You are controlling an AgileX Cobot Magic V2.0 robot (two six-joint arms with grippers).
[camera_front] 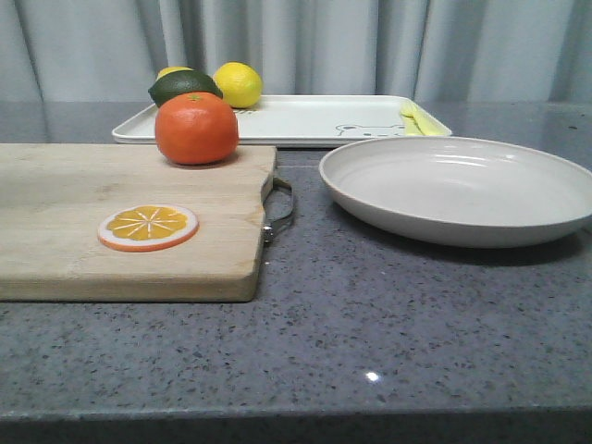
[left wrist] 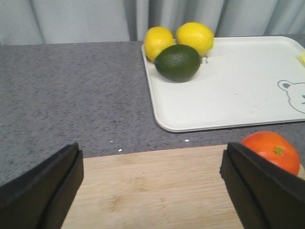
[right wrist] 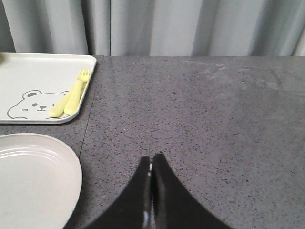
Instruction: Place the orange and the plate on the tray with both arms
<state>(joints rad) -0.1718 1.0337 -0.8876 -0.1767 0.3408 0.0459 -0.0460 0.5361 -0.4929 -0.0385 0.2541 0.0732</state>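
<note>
The left claw (left wrist: 152, 191) hangs released, its two black fingers (left wrist: 45, 188) spread wide over the wooden cutting board (camera_front: 111, 199). The orange (left wrist: 272, 150) sits on that board just beside the claw's one finger, partly hidden behind it, and not between the two. The right claw (right wrist: 151, 195) is clenched, its dark tips pressed together with nothing in them, above bare counter (right wrist: 205, 124); the plate (right wrist: 33, 179) lies near it to one side, apart from it.

In the front view the orange (camera_front: 196, 128) rests at the board's far edge, close to the tray (camera_front: 296, 118), which lies along the back of the counter (camera_front: 370, 324). The plate (camera_front: 460, 188) sits in front of the tray's right part, its rim near the board's metal handle (camera_front: 280, 208). The tray's middle is bare white surface; two lemons (left wrist: 178, 39) and a dark green avocado (left wrist: 177, 62) crowd its left far corner, and a pale yellow fork (right wrist: 76, 93) lies near its right edge beside the bear drawing (right wrist: 35, 105).

The counter is grey speckled stone, smooth and faintly glossy. The board is pale grained wood with rounded corners, and a flat orange slice (camera_front: 148, 228) lies on it. The plate is off-white, shallow, with a raised rim
</note>
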